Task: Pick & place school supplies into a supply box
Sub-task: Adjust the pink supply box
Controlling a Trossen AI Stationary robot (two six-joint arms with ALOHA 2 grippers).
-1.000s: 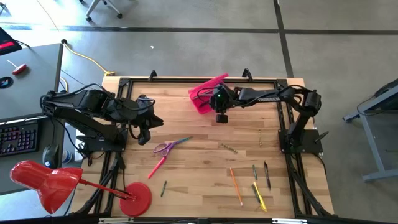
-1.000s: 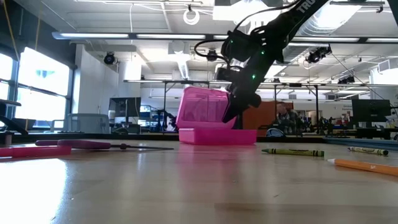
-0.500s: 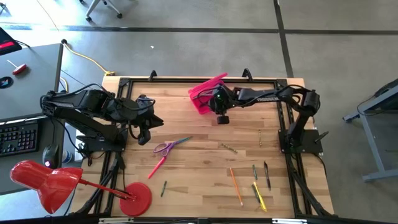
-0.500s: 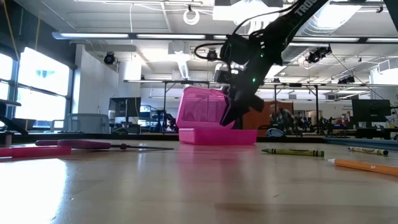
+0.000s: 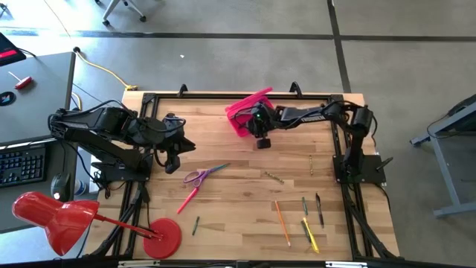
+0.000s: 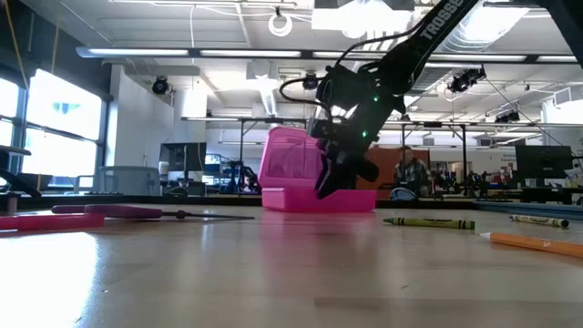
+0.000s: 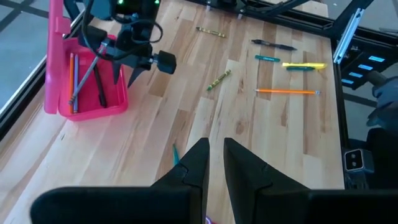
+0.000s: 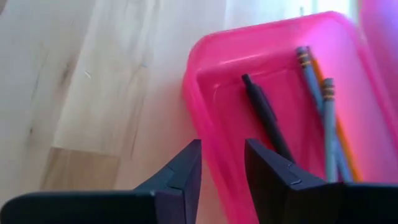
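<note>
Hovering empty at the near rim of the supply box (image 5: pixel 244 113), the right hand (image 8: pixel 222 163) has its fingers slightly parted, gripping nothing. The open pink box sits by the desk's (image 5: pixel 245 193) far edge, holding a black pen (image 8: pixel 264 115) and pencils (image 8: pixel 320 106). The left hand (image 7: pixel 214 158), narrowly parted and empty, waits near the left edge.

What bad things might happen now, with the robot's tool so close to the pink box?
1. The right tool hangs just over the near rim of the supply box. Moving off low, it might catch the rim and drag or tip the light box.
2. The open lid stands up right beside the arm, so a sideways swing might knock it shut.
3. The scissors and pink pen lie nearly touching; grabbing one may shove the other.
</note>
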